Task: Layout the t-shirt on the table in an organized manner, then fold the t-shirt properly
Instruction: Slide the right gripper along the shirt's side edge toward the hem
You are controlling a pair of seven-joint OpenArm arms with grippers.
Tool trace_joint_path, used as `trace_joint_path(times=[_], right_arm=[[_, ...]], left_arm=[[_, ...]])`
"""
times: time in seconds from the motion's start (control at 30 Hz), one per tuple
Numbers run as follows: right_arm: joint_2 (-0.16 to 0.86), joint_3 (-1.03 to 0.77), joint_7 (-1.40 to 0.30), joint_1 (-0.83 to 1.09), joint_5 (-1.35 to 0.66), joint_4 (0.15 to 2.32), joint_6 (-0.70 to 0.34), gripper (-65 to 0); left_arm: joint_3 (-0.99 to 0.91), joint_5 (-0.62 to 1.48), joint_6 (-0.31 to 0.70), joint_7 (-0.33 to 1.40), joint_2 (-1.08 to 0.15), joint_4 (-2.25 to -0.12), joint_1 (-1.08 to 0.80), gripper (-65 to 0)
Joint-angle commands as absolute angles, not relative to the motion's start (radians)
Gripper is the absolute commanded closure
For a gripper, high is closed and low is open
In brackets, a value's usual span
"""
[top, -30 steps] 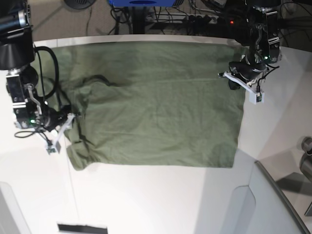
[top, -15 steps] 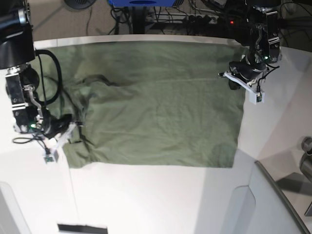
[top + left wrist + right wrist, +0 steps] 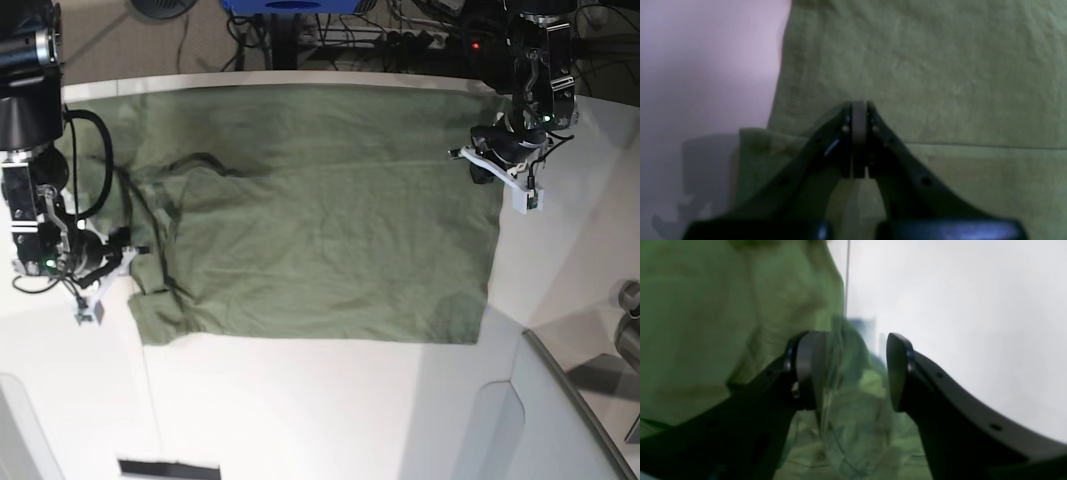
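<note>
Against the earlier base views, we see the right tool (image 3: pixel 95 290) farther toward the surface's (image 3: pixel 330 410) left edge, and the sleeve corner of the t-shirt (image 3: pixel 320 215) near it now lies flatter and more drawn out; the left tool (image 3: pixel 500 165) and the shirt's straight side beneath it look unchanged. We count one t-shirt, one surface and two tools. The olive t-shirt lies spread across the far half of the white surface, mostly flat with light wrinkles and a dark fold by the left sleeve. In the left wrist view the left tool (image 3: pixel 859 116) has its fingers pressed together on a thin pinch of the green cloth (image 3: pixel 923 73) just inside its hem, with bare surface (image 3: pixel 706 66) beside it. In the right wrist view the right tool (image 3: pixel 857 370) stands partly spread, its fingers straddling a rumpled edge of fabric (image 3: pixel 723 306) where cloth meets surface (image 3: pixel 957 300); we see no grip on it.
</note>
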State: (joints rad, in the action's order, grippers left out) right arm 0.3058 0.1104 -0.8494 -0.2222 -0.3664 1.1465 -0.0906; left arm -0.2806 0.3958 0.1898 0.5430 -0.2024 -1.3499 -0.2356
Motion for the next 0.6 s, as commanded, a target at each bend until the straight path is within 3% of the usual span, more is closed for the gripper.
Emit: trace_joint_path(times=[0.0,0.57], right_arm=[[0.318,0.107,-0.823,-0.254,-0.371,1.156,-0.093,-27.3],[0.259,0.107,-0.805,-0.262,-0.369,1.086,-0.093,-27.0]], left_arm=[[-0.285,0.400,0.194,0.532,-0.213,-1.362,-0.231,0.0],[-0.285,0.400,0.194,0.530,-0.214,-1.362,-0.234,0.0]])
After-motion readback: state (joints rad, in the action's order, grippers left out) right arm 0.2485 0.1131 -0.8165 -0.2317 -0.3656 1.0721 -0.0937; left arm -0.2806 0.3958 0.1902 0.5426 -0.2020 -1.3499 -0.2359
